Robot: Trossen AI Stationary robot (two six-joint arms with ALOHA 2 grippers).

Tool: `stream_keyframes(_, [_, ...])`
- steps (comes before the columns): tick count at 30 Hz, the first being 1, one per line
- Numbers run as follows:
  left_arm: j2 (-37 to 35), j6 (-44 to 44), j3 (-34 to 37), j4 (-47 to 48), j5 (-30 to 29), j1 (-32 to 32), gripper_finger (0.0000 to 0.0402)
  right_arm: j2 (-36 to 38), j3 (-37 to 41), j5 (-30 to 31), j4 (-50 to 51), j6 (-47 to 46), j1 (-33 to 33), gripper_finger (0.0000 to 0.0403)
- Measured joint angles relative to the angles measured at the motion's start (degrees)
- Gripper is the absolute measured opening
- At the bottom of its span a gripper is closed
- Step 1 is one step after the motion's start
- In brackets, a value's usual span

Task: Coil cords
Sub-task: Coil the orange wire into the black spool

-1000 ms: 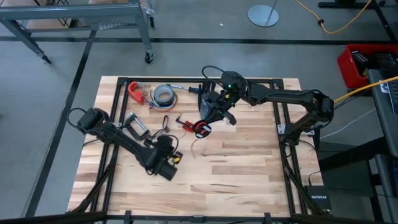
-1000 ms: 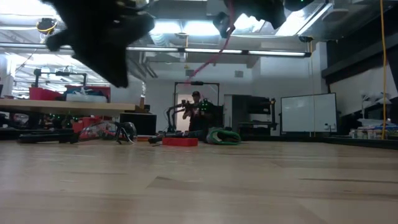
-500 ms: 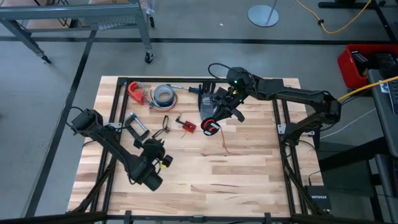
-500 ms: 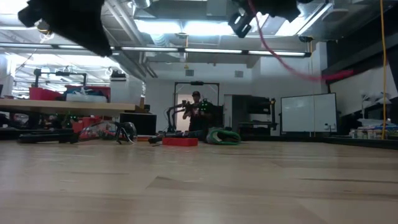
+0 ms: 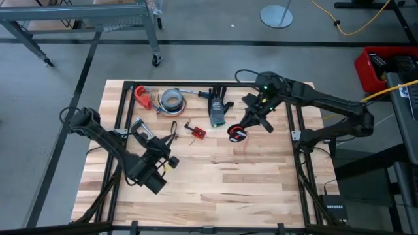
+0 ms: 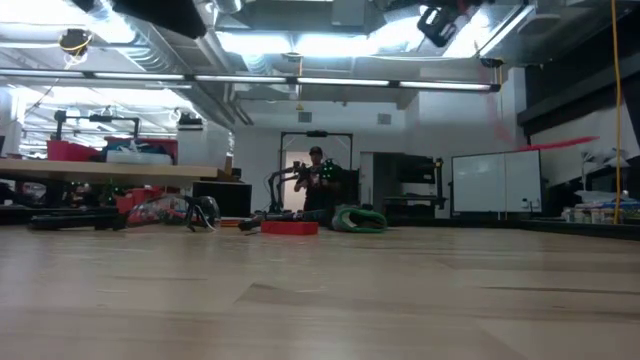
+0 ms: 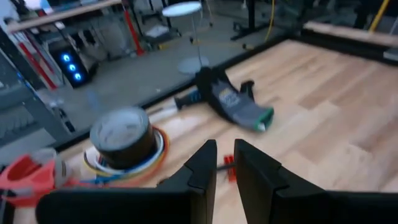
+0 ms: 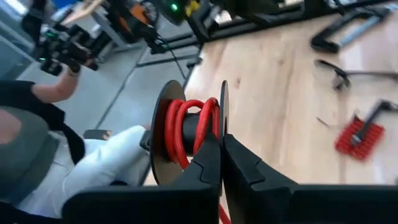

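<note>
High view: the left gripper hovers over the near-left part of the table, its fingers a narrow gap apart with nothing between them. Just beyond it lie a metal clamp, a dark tangle of wire and a small red connector. Toward the middle, the right gripper is closed on a spool wound with red cord, 1 thin strand trailing down toward the boards. Near the far edge sit a glove, a grey tape roll and a red tape dispenser. In the right wrist view, a person sits beyond the table edge.
</note>
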State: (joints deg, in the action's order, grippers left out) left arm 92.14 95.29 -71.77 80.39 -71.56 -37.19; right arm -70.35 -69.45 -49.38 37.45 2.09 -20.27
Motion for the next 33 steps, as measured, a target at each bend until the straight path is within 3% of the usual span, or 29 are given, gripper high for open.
stream_keyframes(6, [-0.03, -1.34, 0.03, -2.66, -3.30, 2.96, 0.0041, 4.97, 0.00, 3.69, 6.18, 0.02, 0.00, 0.0002])
stream_keyframes(11, [-0.03, -11.51, 0.04, -12.15, -3.17, 6.72, 0.0017, 7.04, 0.00, 3.82, 10.62, 0.04, 0.00, 0.0002])
stream_keyframes(21, [0.00, -46.46, 0.04, -37.44, 11.83, 15.43, 0.0001, 7.30, 3.79, 6.84, 18.68, 1.44, 0.00, 0.0002])
stream_keyframes(27, [0.00, -57.21, 0.05, -46.31, 15.58, 18.40, 0.0004, 7.26, 11.42, 6.83, 10.55, 1.14, 0.00, 0.0002])
stream_keyframes(33, [0.00, -61.86, 0.07, -51.73, 25.00, 19.97, 0.0004, 7.06, 19.51, 6.80, -8.32, -0.98, 0.02, 0.0002])
